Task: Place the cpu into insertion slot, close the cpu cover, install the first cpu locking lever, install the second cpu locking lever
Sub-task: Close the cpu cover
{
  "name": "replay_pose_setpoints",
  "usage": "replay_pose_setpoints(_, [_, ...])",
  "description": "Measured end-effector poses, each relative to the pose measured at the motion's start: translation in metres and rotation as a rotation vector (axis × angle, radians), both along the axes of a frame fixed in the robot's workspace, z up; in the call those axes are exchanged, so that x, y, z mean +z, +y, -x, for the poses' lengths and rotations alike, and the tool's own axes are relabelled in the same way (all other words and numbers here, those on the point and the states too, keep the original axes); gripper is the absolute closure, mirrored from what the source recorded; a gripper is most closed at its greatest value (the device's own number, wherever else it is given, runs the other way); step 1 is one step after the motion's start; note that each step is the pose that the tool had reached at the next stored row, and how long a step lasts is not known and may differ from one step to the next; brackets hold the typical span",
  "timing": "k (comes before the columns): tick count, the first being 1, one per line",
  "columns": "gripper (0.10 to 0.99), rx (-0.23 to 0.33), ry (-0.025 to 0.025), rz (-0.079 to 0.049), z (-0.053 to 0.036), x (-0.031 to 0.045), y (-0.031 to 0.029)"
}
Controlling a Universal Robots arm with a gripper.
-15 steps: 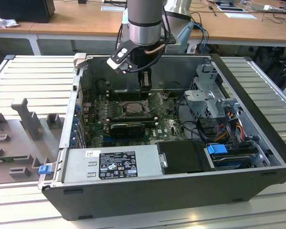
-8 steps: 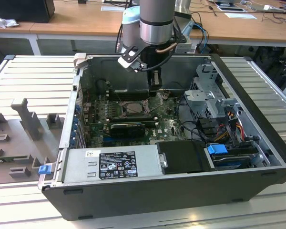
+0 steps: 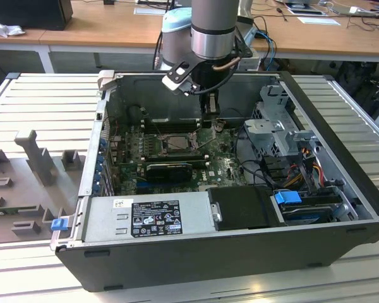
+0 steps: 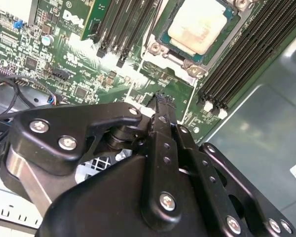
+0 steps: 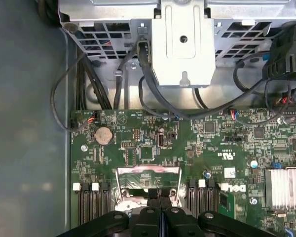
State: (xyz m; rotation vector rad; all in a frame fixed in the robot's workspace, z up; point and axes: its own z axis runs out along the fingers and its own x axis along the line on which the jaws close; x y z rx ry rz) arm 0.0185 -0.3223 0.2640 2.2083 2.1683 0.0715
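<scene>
Computer case [image 3: 341, 158] lies open, roomy above its motherboard [image 3: 221, 167]. Gripper [image 4: 160, 98], fingers pressed together and empty, hovers near the insertion slot [image 3: 175, 144] at the exterior view's centre, where the cpu [image 4: 197, 29] already sits. Closing the cpu cover [image 5: 148, 171] looks the step in hand, needing a steady push; memory slots [image 4: 241, 54] hem both edges.

Pale matt metal cpu [image 4: 198, 28]; matt black hand [image 4: 161, 101].

Table [image 3: 44, 101]: pale grey ribbed metal slats, with grey moulded fixture blocks [image 3: 35, 158] standing on it at the exterior view's left. Behind it: wooden desks [image 3: 101, 28] on white frames, carrying a black box [image 3: 31, 12] and loose papers [image 3: 319, 20].
</scene>
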Motion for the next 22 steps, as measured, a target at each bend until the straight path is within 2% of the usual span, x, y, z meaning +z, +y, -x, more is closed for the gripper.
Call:
replay_pose_setpoints(5, [0.980,0.000,0.0006,0.000,-0.0073,-0.0003,-0.0001])
replay_pose_setpoints(8, [0.980,0.000,0.0034,0.000,-0.0186,-0.0011,0.0000])
replay_pose_setpoints(19, [0.980,0.000,0.0036,0.000,-0.0301,-0.0021,0.0000])
replay_pose_setpoints(22, [0.980,0.000,0.0037,0.000,-0.0360,-0.0026,0.0000])
